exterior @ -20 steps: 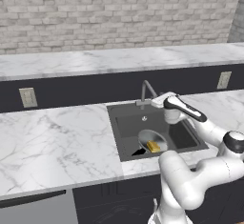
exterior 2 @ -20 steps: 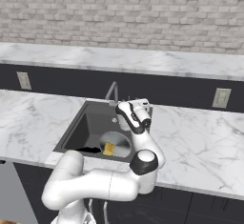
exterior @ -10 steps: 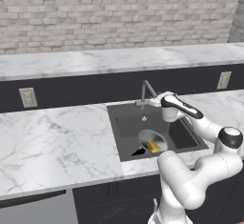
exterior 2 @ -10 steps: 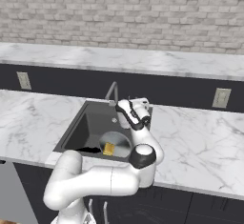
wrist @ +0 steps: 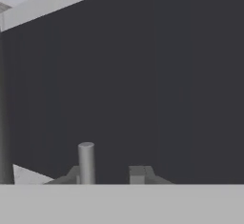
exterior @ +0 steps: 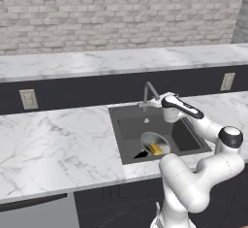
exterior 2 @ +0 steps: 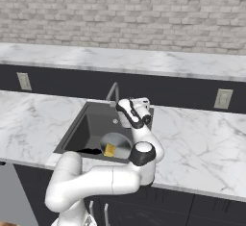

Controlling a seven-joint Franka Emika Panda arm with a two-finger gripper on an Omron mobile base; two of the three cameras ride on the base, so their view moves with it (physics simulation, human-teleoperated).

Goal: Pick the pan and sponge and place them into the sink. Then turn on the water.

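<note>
Left base view shows pan (exterior: pixel 154 142) and sponge (exterior: pixel 156 149) already in the sink (exterior: pixel 184 134); we hold the tool (wrist: pixel 110 174) open at the faucet (exterior: pixel 149 91), gripping nothing we can see

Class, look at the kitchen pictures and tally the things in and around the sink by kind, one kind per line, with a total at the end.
Pan: 1
Sponge: 1
Sink: 1
Faucet: 1
Wall outlets: 2
Total: 6
</note>
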